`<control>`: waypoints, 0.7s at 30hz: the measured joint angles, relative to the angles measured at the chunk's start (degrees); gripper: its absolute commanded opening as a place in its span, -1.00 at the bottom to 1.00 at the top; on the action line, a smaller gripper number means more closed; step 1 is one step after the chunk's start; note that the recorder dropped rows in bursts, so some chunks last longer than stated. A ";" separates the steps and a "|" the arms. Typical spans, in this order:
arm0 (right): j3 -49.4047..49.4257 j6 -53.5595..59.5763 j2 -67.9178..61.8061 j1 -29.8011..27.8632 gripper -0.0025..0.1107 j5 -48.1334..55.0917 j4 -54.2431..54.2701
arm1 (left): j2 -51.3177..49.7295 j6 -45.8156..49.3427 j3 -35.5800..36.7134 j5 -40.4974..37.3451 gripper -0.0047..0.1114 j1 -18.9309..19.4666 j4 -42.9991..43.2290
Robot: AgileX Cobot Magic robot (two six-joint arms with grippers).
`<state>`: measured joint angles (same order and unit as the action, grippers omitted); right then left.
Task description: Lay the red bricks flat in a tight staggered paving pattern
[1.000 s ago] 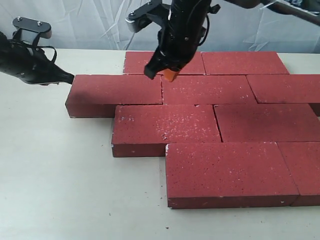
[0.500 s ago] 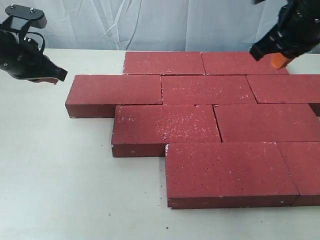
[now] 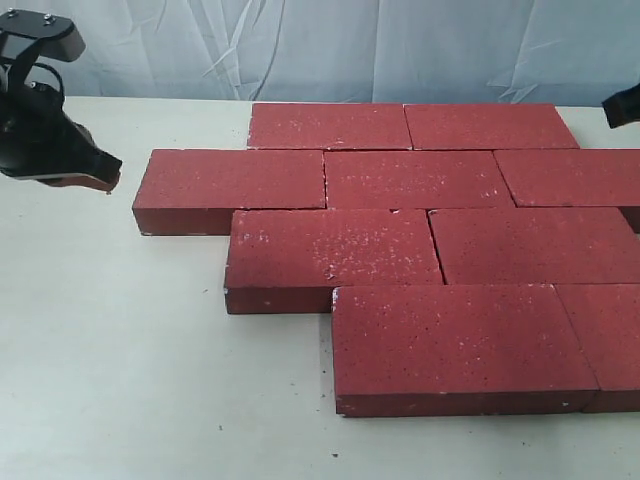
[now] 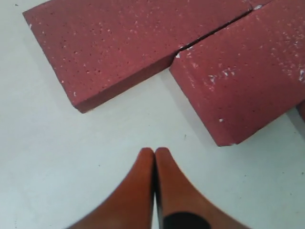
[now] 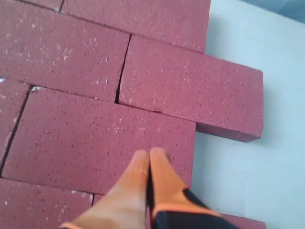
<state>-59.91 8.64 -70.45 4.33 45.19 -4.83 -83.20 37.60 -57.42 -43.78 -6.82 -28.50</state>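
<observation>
Tightly staggered red bricks (image 3: 330, 250), white-flecked

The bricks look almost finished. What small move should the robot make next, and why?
Probably bring the shut left end effector to the free end of the third-row left brick and nudge it rightward. All lie flat and staggered, but the seam to its right neighbour shows as a dark line, so there may be a thin gap. The right end effector, also shut, is empty.
</observation>
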 measured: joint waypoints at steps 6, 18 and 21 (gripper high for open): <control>4.92 -6.29 7.76 0.00 -0.97 -9.24 -0.51 | 6.21 -3.83 2.19 7.28 -0.92 -4.38 -0.66; 11.53 -7.18 18.93 -0.03 -0.97 -14.65 -0.62 | 23.46 -18.85 5.07 2.23 -0.92 -5.25 9.50; 13.88 -7.18 20.28 -0.03 -0.97 -16.99 -0.62 | 28.40 -20.26 7.18 2.23 -0.92 -5.25 10.33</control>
<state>-46.03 1.46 -50.17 4.30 28.21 -5.45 -54.80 17.34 -50.24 -41.55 -12.07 -18.17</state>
